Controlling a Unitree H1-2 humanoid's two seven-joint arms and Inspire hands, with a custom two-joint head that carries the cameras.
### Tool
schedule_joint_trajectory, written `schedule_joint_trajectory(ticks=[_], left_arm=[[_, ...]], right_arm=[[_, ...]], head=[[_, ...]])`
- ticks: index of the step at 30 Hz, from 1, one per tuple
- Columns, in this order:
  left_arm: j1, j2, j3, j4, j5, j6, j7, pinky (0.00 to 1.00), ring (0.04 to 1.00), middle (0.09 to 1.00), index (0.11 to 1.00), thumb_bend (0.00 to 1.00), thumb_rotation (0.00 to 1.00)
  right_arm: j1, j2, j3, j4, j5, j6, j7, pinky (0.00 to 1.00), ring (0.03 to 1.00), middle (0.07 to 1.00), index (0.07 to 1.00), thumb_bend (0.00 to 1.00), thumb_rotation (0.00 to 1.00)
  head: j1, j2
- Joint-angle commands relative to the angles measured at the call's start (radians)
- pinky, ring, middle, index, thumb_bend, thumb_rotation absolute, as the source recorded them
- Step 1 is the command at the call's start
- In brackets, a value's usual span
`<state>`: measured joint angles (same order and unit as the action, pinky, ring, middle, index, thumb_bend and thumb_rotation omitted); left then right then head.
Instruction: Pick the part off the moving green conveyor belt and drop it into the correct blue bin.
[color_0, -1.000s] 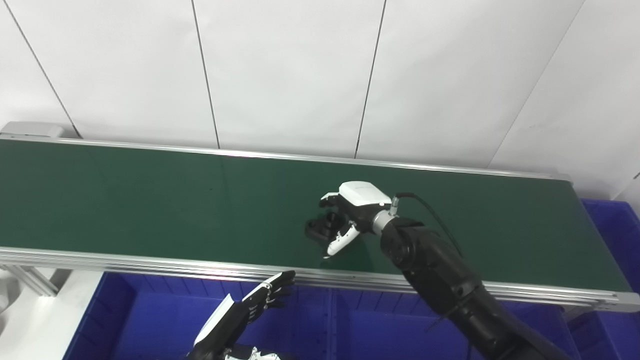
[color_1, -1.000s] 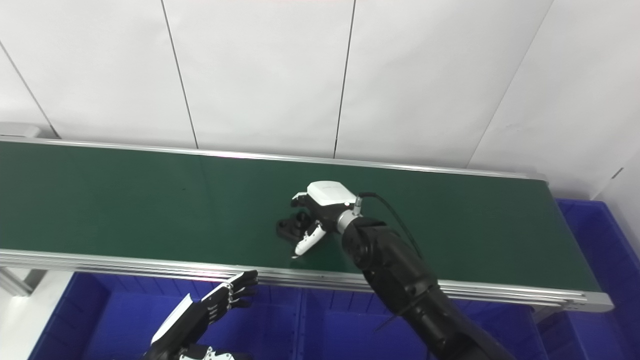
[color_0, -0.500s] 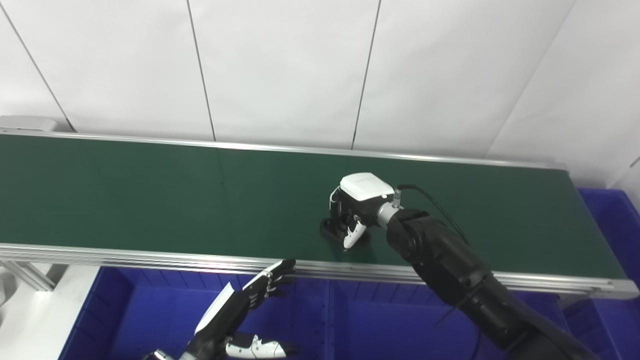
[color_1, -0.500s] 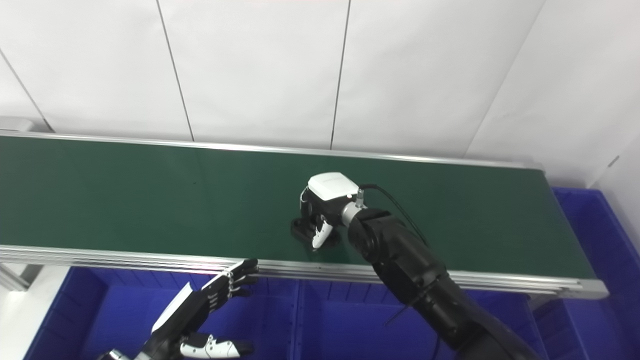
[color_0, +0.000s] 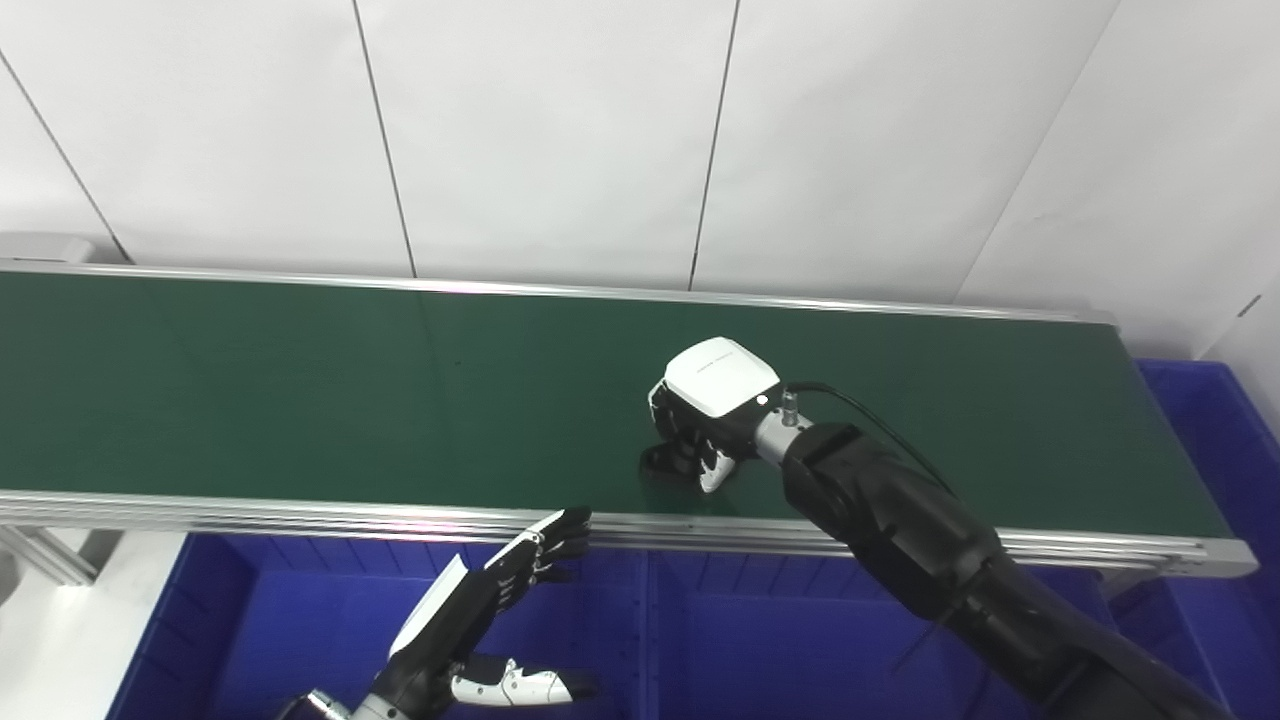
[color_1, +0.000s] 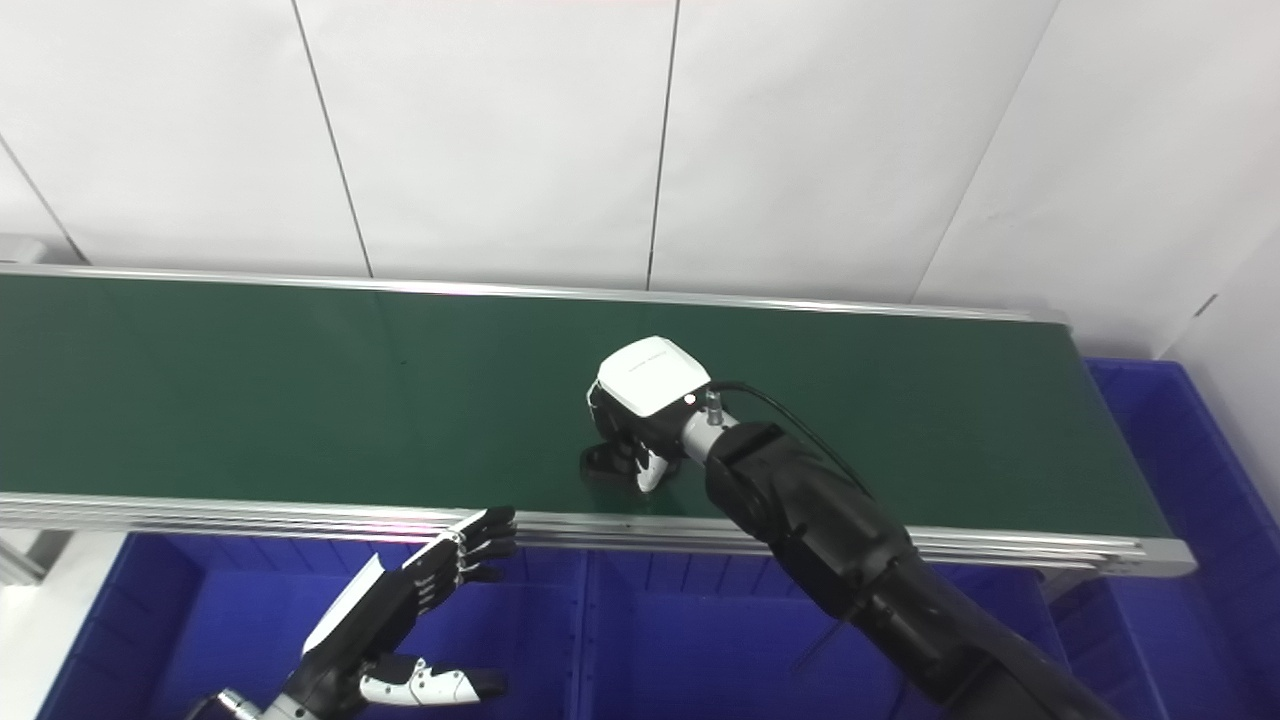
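Your right hand (color_0: 705, 425) pinches the small black plastic part (color_0: 665, 461) on the green conveyor belt (color_0: 300, 400); lift straight up, left hand (color_0: 480, 620) spread.

The green conveyor belt (color_0: 300, 390) is lying bare on both sides of the right hand (color_0: 705, 420), leaving open passage along it. Its near metal rail (color_0: 300, 512) is standing between the belt and the blue bins (color_0: 800, 640) below. The left hand (color_0: 490, 610) is hovering over the left bin, partly blocking that opening.
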<state>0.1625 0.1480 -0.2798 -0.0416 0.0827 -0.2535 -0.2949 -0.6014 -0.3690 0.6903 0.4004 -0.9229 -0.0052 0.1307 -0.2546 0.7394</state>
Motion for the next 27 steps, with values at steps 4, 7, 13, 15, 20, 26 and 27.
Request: schedule_joint_trajectory(ticks=[4,7,13,15,20,26,27], left_arm=[[-0.016,-0.007,-0.001,-0.017,-0.009,-0.015,0.002,0.8,0.869,0.91,0.909,0.81,0.33],[-0.021,-0.013,0.001,-0.006,-0.018,-0.026,0.003,0.8,0.868,0.911,0.909,0.81,0.32],[-0.025,-0.019,0.009,-0.008,-0.01,-0.018,0.008,0.79,0.868,0.907,0.905,0.82,0.32],[-0.027,-0.019,0.011,-0.003,-0.01,-0.022,0.007,0.8,0.871,0.908,0.907,0.81,0.32],[-0.03,-0.018,0.018,0.003,-0.02,-0.021,0.004,0.8,0.871,0.909,0.908,0.81,0.31],[-0.033,-0.017,0.028,0.006,-0.018,-0.027,0.011,0.8,0.86,0.901,0.906,0.81,0.31],[-0.034,-0.015,0.029,0.006,-0.019,-0.027,0.01,0.8,0.86,0.901,0.906,0.81,0.31]], right_arm=[[0.069,0.025,-0.036,-0.192,0.031,0.016,0.077,0.27,0.357,0.477,0.556,0.51,0.0],[0.122,0.013,-0.111,-0.364,0.046,0.064,0.113,0.27,0.354,0.474,0.561,0.51,0.0],[0.24,0.022,-0.262,-0.666,0.04,0.188,0.235,0.23,0.391,0.509,0.491,0.52,0.0],[0.275,0.019,-0.295,-0.719,0.036,0.194,0.244,0.23,0.396,0.508,0.489,0.52,0.0],[0.363,0.022,-0.361,-0.797,0.052,0.201,0.24,0.23,0.398,0.506,0.488,0.52,0.0],[0.517,0.03,-0.404,-0.786,0.062,0.168,0.186,0.23,0.393,0.505,0.487,0.52,0.0],[0.541,0.033,-0.408,-0.779,0.059,0.17,0.178,0.23,0.391,0.507,0.487,0.52,0.0]], head=[[0.003,0.004],[-0.001,0.005],[0.004,0.004],[0.002,0.006],[-0.005,0.008],[-0.012,0.018],[-0.014,0.022]])
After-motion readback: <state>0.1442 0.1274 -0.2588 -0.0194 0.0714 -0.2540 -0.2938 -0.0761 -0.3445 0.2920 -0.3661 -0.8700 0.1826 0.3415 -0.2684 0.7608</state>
